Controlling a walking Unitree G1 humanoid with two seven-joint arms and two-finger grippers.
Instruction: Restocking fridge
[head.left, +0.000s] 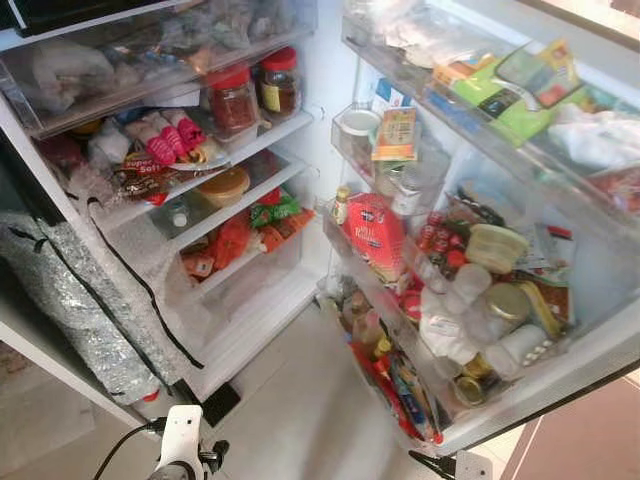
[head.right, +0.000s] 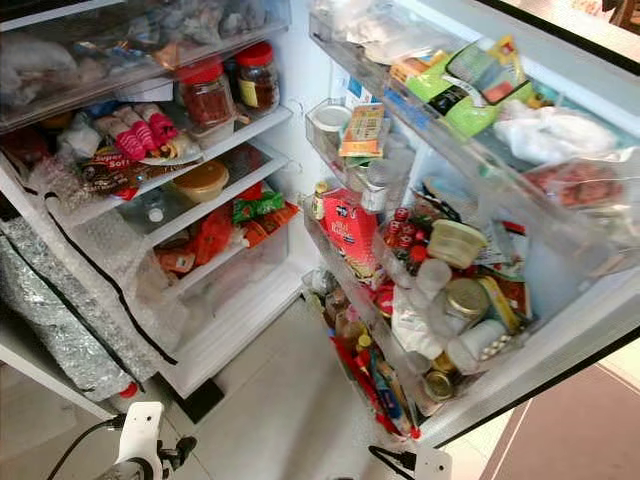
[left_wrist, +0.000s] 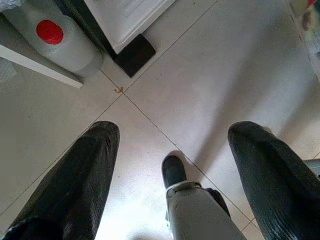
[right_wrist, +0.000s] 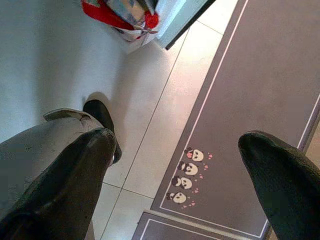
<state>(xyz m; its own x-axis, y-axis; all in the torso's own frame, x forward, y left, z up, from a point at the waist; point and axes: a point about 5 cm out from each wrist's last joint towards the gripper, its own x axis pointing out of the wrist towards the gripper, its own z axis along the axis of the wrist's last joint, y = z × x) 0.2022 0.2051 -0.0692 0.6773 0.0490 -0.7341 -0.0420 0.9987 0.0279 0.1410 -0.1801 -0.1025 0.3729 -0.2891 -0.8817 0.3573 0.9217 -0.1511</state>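
Left gripper (left_wrist: 170, 150): fingers spread wide, empty, pointing down at the pale tiled floor (left_wrist: 210, 75). A person's foot (left_wrist: 174, 171) shows between the fingers. In the upper left of that wrist frame lies a grey bottle with a red cap (left_wrist: 50, 32), cut off by the frame edge, beside a black door stop (left_wrist: 134, 54).

Right gripper (right_wrist: 175, 165): fingers likewise apart, empty, hanging over the floor and a grey mat (right_wrist: 260, 95) printed with small panda figures (right_wrist: 186, 175).

In the head views the fridge (head.left: 300, 100) stands open. Two red-lidded jars (head.left: 233, 100) sit on a shelf in the upper centre; an orange-lidded tub (head.left: 224, 185) lies below. The door racks (head.left: 480, 300) on the right are crowded; a red packet (head.left: 375, 232) is distinct, most other labels are unreadable. The top drawer's contents are blurred behind plastic.
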